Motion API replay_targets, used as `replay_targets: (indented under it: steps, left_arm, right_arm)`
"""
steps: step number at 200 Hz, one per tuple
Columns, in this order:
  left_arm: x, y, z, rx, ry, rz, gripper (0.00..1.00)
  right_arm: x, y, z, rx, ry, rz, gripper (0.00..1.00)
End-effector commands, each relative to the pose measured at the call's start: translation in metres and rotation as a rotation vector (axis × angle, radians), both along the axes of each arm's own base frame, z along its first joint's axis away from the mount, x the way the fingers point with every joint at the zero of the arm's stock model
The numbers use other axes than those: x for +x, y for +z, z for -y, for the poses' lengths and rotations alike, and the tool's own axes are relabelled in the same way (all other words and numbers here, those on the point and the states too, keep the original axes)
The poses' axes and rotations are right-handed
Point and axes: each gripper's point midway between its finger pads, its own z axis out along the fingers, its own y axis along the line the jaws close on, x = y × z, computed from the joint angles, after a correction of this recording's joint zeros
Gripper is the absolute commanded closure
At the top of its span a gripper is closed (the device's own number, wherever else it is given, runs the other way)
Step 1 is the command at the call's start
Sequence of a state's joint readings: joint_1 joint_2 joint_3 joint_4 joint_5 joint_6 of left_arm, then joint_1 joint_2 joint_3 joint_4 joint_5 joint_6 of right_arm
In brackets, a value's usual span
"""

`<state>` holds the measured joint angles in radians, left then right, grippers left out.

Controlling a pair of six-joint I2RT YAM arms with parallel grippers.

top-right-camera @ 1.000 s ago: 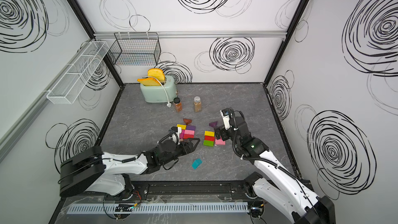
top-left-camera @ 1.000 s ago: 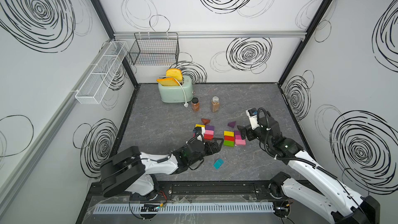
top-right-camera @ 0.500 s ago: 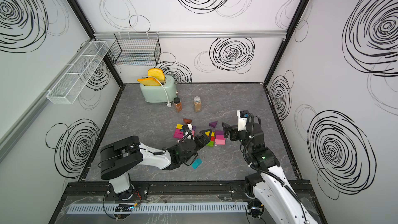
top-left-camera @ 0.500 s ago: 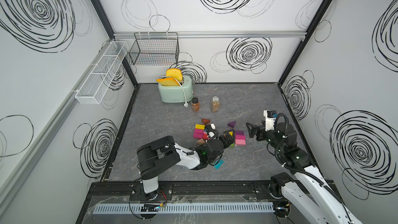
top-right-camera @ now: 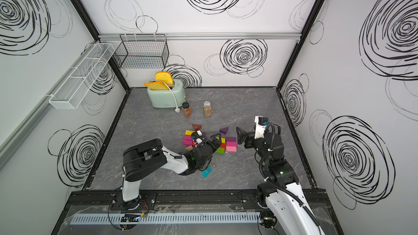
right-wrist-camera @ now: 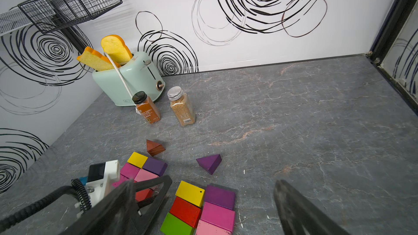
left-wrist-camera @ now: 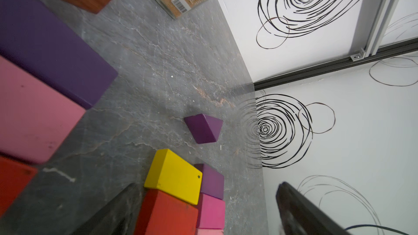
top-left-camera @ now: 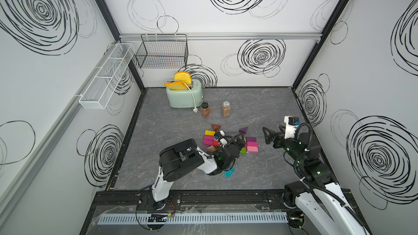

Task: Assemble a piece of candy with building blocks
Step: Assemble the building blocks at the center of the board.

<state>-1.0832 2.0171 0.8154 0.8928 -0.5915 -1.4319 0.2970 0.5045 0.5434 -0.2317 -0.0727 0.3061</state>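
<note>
On the grey marbled tabletop [top-left-camera: 267, 102], the painted wooden building blocks [top-left-camera: 252, 144] lie clustered near the middle, none of them gripped. One group forms a tidy two-by-three patch. A yellow brick [right-wrist-camera: 190, 193], a red brick [right-wrist-camera: 185, 211] and a green brick [right-wrist-camera: 176, 226] make one column, touching a purple brick [right-wrist-camera: 220, 196], a magenta brick [right-wrist-camera: 217, 215] and a pink brick [right-wrist-camera: 211, 229] in the next. A second patch of bricks [right-wrist-camera: 144, 168] lies near it toward the left arm's side. A purple triangular wedge [top-left-camera: 243, 129] and a brown triangular wedge [top-left-camera: 215, 127] sit apart, closer to the back wall. A teal wedge [top-left-camera: 229, 172] lies alone toward the front, by the left arm. The left tool [top-left-camera: 239, 140] is low over the blocks between the two patches, jaws spread wide and empty. In the left wrist view the yellow and red bricks show between its fingers [left-wrist-camera: 108, 213]; contact cannot be told. The right tool [top-left-camera: 272, 129] hangs just beside the purple-to-pink column, clear of it, likewise wide and holding nothing. Behind stand a mint-green toaster [top-left-camera: 184, 97], a dark-lidded spice jar [top-left-camera: 205, 109] and a silver-lidded spice jar [top-left-camera: 226, 109].
</note>
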Motion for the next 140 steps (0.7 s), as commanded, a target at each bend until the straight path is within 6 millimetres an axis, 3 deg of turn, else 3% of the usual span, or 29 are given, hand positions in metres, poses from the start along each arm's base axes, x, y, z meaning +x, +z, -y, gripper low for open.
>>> replay_targets:
  steps: [1, 51, 140]
  left_arm:
    - [0.014, 0.003, -0.005, -0.056, 0.088, 0.014, 0.02]
    - [0.021, -0.011, 0.003, -0.051, 0.107, 0.001, 0.02]
    - [0.022, -0.034, -0.001, -0.032, 0.164, -0.042, 0.02]
  right_arm:
    - [-0.002, 0.007, -0.002, 0.017, 0.007, 0.015, 0.01]
    - [-0.005, 0.013, -0.004, -0.015, 0.011, 0.034, 0.01]
    - [-0.008, 0.018, -0.011, -0.058, 0.038, 0.069, 0.01]
